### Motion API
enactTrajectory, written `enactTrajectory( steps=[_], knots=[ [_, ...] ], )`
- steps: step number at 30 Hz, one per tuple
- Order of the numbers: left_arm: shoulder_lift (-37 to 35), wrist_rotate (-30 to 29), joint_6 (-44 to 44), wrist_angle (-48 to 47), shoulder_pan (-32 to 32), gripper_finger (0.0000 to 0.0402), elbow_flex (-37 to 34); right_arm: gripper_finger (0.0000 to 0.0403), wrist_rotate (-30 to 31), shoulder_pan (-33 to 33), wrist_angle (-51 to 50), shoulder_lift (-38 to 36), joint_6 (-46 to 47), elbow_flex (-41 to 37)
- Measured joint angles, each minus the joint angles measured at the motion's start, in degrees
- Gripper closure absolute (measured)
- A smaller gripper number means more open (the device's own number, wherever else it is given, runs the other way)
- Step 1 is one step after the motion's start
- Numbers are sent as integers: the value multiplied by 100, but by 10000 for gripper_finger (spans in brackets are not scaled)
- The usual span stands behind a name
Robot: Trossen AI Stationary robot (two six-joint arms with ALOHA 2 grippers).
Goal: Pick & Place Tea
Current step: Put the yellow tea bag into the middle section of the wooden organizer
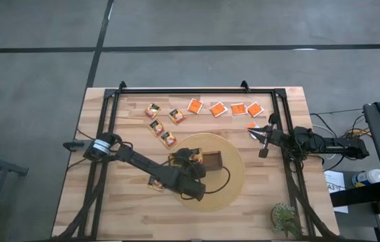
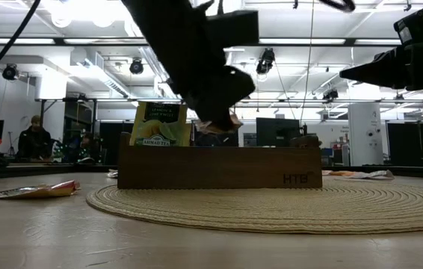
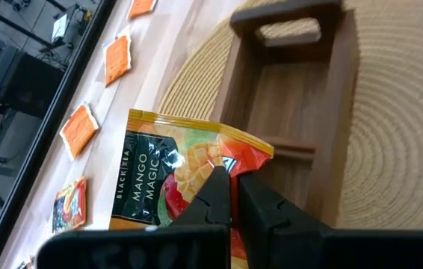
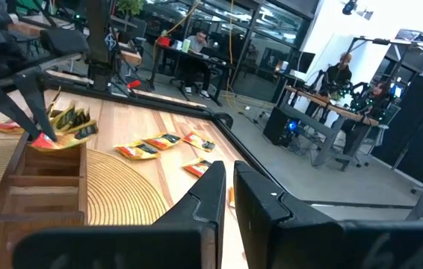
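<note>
Your left gripper (image 3: 234,196) was clamped on 1 mango sachet (image 3: 174,175) over the tray (image 1: 211,160).
Roughly 9 sachets (image 1: 218,108) lay toward 12 o'clock unsorted; your right gripper (image 1: 262,138) waited closed, empty, at 3 o'clock.

Glossy foil sachet (image 3: 168,173), wooden tray (image 3: 301,97), woven mat (image 3: 398,134)

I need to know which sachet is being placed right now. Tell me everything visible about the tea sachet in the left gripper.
The held sachet is a flat, glossy foil-like packet, yellow-orange with fruit artwork and a dark label reading "Black Tea Mango Magic". The shut left gripper pinches it at one edge, so it hangs tilted above the wooden tray, near the tray's end away from the handle. The tray sits on a round woven mat. Only the fingers visibly touch the sachet.
</note>
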Motion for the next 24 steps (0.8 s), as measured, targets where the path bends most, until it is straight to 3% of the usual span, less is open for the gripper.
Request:
enactTrajectory(
  steps=[16, 24],
  knots=[
    [0, 151, -31, 51, 67, 337, -147, 376, -1, 0, 0, -3, 0, 0],
    [0, 147, -7, 64, 67, 285, -147, 376, -2, 0, 0, -3, 1, 0]
  ],
)
